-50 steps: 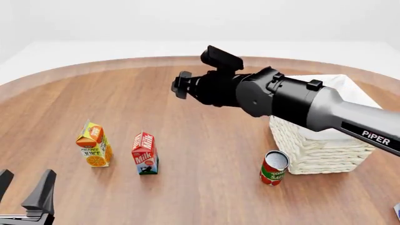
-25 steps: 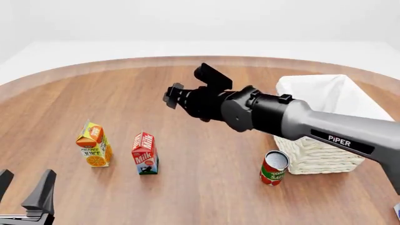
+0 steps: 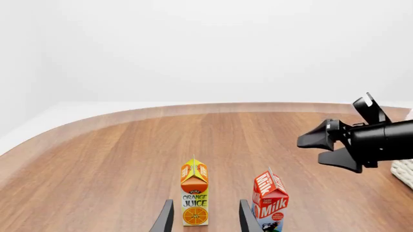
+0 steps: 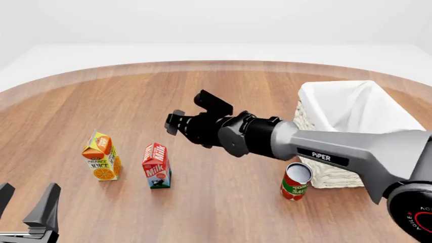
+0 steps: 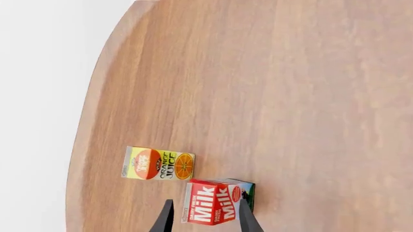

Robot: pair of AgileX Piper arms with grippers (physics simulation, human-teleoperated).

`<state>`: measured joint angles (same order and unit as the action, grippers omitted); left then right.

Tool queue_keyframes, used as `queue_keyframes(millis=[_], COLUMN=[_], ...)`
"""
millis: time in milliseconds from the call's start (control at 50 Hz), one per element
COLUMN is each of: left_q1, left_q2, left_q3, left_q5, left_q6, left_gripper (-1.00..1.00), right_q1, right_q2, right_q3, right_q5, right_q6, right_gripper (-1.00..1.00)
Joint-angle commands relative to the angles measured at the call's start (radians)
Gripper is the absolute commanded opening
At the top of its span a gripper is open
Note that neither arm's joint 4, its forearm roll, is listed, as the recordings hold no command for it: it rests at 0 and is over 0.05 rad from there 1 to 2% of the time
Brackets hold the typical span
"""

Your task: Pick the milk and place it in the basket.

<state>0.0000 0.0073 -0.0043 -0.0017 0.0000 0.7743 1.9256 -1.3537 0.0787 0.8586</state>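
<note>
The milk [image 4: 157,166], a small carton with a red top, stands upright on the wooden table left of centre. My right gripper [image 4: 175,123] hangs open in the air above and just behind it, not touching it. In the right wrist view the milk [image 5: 216,200] lies just ahead of the open right gripper [image 5: 205,222]. The basket [image 4: 317,167], white wicker with cloth lining, stands at the right. My left gripper [image 4: 26,202] rests open at the near left corner. From the left wrist the left gripper [image 3: 204,220] faces the orange juice carton, with the right gripper [image 3: 313,151] hovering beyond.
An orange juice carton [image 4: 101,157] stands just left of the milk, also seen as the juice carton [image 5: 158,164] from the right wrist. A red can [image 4: 296,181] stands in front of the basket's near left corner. The table's curved far edge [image 4: 202,65] runs behind.
My right arm has swung left and down, from beside the basket to just above the milk. The left gripper and all objects stay put.
</note>
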Motion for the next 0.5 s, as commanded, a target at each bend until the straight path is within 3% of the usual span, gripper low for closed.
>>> queue_keyframes(millis=[20, 500], left_q1=[0.0, 0.0], left_q2=[0.0, 0.0], left_q3=[0.0, 0.0], left_q5=[0.0, 0.0], left_q6=[0.0, 0.0], left_gripper=[1.0, 1.0], right_q1=[0.029, 0.059], right_q2=[0.037, 0.095], right_q3=[0.0, -0.051], right_q5=[-0.014, -0.003], right_q6=[0.021, 0.015], right_gripper=[1.0, 1.0])
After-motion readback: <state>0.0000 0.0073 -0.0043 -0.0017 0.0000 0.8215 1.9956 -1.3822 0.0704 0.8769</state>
